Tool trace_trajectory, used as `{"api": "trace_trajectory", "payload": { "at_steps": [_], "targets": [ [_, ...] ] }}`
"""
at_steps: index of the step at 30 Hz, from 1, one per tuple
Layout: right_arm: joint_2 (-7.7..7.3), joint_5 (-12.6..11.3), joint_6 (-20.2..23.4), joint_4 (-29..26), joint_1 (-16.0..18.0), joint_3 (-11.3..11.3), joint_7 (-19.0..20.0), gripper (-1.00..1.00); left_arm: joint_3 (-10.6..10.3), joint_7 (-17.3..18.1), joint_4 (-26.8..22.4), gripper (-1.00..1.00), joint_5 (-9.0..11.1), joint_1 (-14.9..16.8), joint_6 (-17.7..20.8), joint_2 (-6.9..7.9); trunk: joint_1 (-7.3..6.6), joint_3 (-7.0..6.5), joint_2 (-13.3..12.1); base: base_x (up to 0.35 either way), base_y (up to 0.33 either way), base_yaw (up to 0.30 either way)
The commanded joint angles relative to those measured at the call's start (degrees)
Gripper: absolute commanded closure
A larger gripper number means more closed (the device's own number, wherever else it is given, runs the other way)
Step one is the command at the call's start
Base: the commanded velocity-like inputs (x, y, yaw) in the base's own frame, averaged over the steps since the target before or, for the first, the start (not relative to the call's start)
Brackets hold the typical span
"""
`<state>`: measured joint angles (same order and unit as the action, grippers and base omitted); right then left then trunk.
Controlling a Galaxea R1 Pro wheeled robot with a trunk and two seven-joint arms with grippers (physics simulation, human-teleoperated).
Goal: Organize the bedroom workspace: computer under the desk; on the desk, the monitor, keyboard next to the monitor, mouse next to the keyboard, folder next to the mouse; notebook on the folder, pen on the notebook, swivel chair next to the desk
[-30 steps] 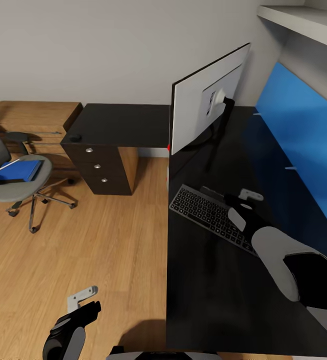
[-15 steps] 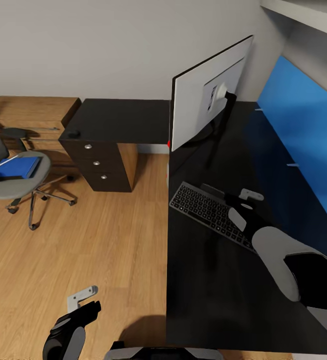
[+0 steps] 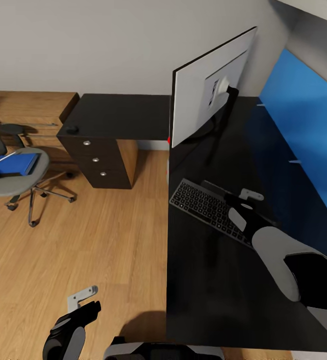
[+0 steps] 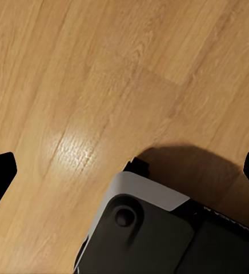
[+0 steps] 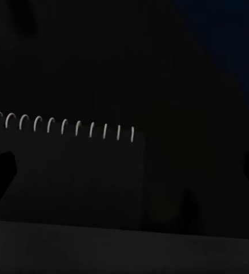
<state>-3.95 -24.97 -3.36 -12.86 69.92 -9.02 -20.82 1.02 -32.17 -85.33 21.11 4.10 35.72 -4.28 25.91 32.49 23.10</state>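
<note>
The monitor [image 3: 203,90] stands on the glossy black desk [image 3: 208,290], turned edge-on with its grey back showing. The keyboard [image 3: 208,210] lies near its stand, angled, partly covered by the right arm. The right gripper [image 3: 241,200] hangs over the keyboard's far edge; its jaws look apart, with a dark spiral-bound thing below them in the wrist view. The mouse [image 3: 72,130] sits on the desk's far wing above the drawers [image 3: 96,162]. The folder [image 3: 13,164] lies on the chair [image 3: 16,180], well apart from the desk. The left gripper [image 3: 83,302] hovers open over the wood floor [image 3: 83,240]. A blue panel [image 3: 303,130] lines the wall.
</note>
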Motion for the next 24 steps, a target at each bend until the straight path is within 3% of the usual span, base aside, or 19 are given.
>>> {"api": "trace_trajectory", "payload": {
  "at_steps": [1, 24],
  "targets": [
    [-0.02, -0.6, -0.2, 0.0, 0.0, -0.5, -0.2, -1.0, 0.0, -0.4, -0.1, -1.0, 0.6, 0.0, 0.1, -0.03, 0.03, 0.17, 0.1, 0.0, 0.0, 0.0],
    [-0.01, -0.6, -0.2, 0.2, 0.0, -0.5, -0.2, -1.0, 0.1, -0.4, -0.1, -1.0, 0.6, 0.0, -0.9, -0.01, 0.03, 1.93, 0.1, 0.0, 0.0, 0.0]
  ]
}}
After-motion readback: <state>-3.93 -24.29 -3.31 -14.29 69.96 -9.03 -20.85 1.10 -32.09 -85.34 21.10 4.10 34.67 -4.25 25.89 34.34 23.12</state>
